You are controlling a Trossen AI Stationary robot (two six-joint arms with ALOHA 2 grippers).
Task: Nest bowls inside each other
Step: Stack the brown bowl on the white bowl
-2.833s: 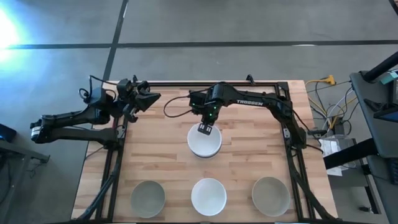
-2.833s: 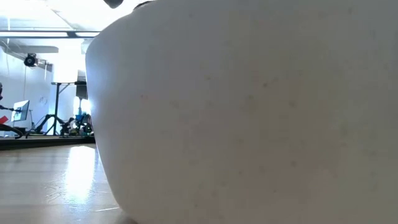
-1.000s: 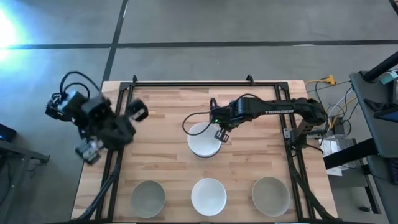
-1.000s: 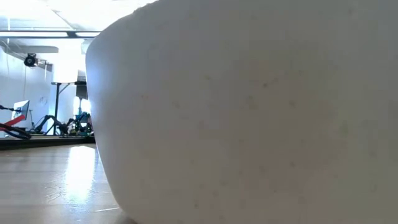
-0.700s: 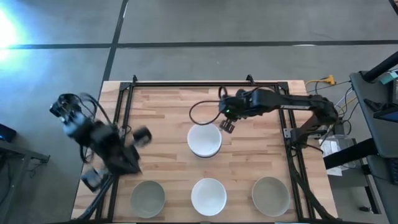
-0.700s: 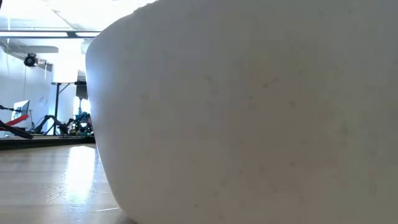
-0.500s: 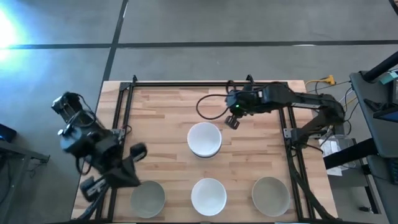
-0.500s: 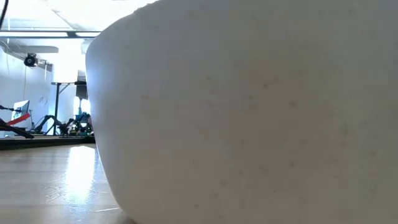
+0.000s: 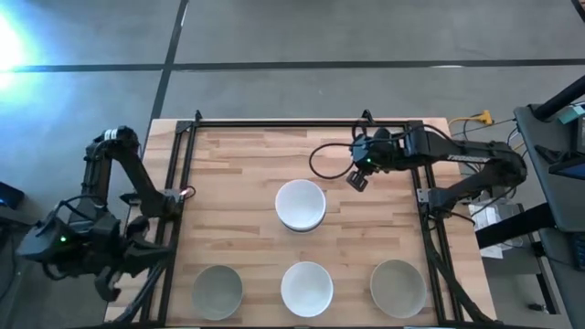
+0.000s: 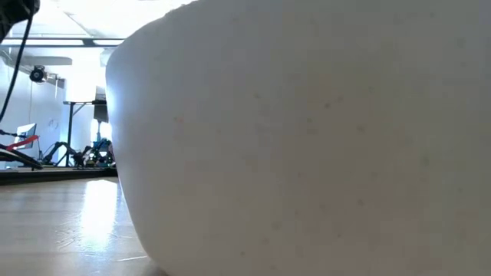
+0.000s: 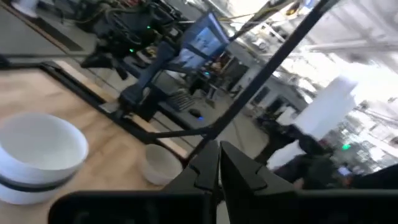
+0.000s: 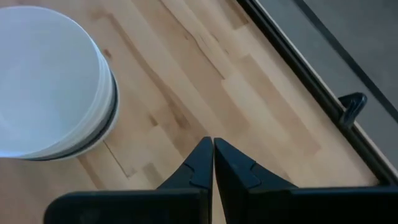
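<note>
A stack of nested bowls (image 9: 301, 205) stands on its base at the table's middle, white on top with a dark band lower down (image 12: 109, 102). Three single bowls sit along the near edge: grey-green (image 9: 218, 291), white (image 9: 306, 287), grey-green (image 9: 398, 286). The white one fills the low view (image 10: 307, 138). My right gripper (image 9: 357, 179) hangs shut, right of the stack and toward the far edge, touching nothing (image 12: 212, 148). My left arm (image 9: 87, 242) is folded off the table's left side, its gripper (image 11: 219, 152) shut and empty, with the stack (image 11: 37, 155) ahead of it.
A black frame rail (image 9: 302, 122) runs along the far edge, with side rails (image 9: 428, 219) at left and right. Bare wood lies between the stack and the near row. Cables and boxes (image 9: 489, 196) sit beyond the right edge.
My right gripper has drawn back from the stack, moving toward the table's right and far edge, with the stack staying in place. My left arm has swung from beside the far left corner toward the near edge and ended folded off the table's left side.
</note>
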